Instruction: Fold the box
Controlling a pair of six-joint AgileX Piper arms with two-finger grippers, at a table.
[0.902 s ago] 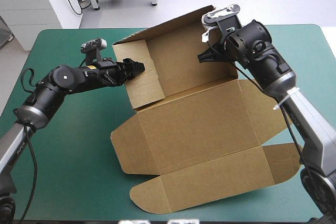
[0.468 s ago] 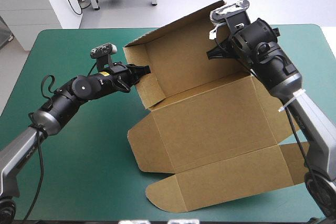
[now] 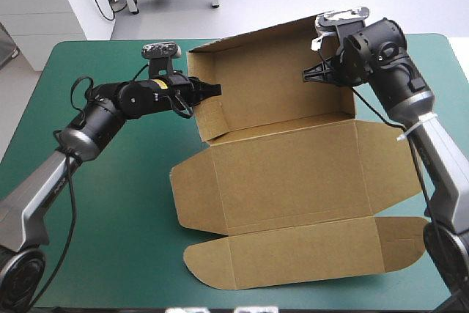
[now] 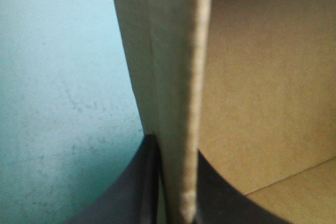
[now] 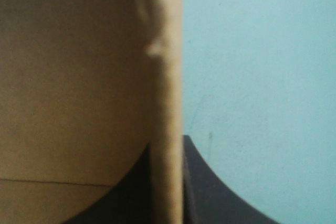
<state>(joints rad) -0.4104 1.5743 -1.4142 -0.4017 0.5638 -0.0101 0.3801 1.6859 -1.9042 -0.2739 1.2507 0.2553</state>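
The brown box lies in the middle of the teal-green table with its base flat. Its back wall stands raised, and a short side flap is bent forward at the left end. My left gripper is shut on that left flap's upper edge; in the left wrist view the board edge runs up between my black fingers. My right gripper is shut on the back wall's right end, and the board edge sits between its fingers.
The box's long rounded front flap lies flat near the table's front edge. A side flap reaches toward the right edge. The teal-green cover shows left of the box, under my left arm.
Both grippers have moved to the right, and the left one has shut on the board. The box has slid right and turned squarer to the table, and its back wall stands more upright.
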